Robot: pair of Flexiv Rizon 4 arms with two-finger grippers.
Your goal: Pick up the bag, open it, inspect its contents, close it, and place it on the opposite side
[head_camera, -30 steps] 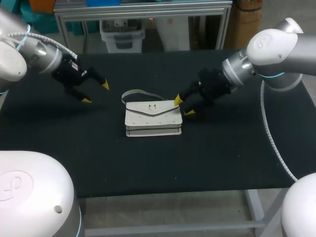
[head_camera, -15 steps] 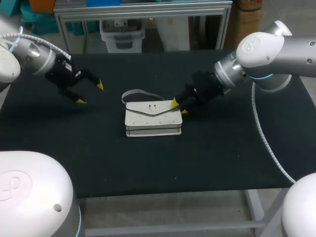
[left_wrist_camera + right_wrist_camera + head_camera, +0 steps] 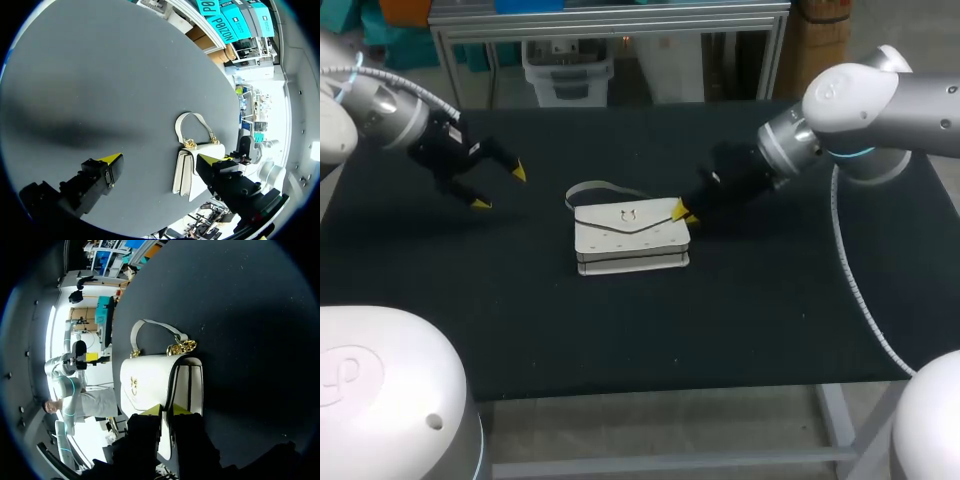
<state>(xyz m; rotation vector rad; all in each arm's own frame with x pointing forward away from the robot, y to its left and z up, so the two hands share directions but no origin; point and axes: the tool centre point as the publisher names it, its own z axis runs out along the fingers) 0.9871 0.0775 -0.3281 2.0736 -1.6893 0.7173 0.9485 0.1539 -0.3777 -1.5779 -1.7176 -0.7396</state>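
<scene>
Flat on black table [image 3: 620, 330]: white handbag [image 3: 630, 238], flap up, strap [image 3: 605, 187] on its far side. Pinched on bag's right end at flap corner: right gripper [image 3: 684, 213], tips nearly together, probably to lift flap or whole bag. Well left of bag, clear of it: left gripper [image 3: 500, 187], fingers spread, likely on standby to help open.

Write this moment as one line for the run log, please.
bag: lying on table, flap closed | right fingers: pinching flap corner | left fingers: open, away from bag
</scene>
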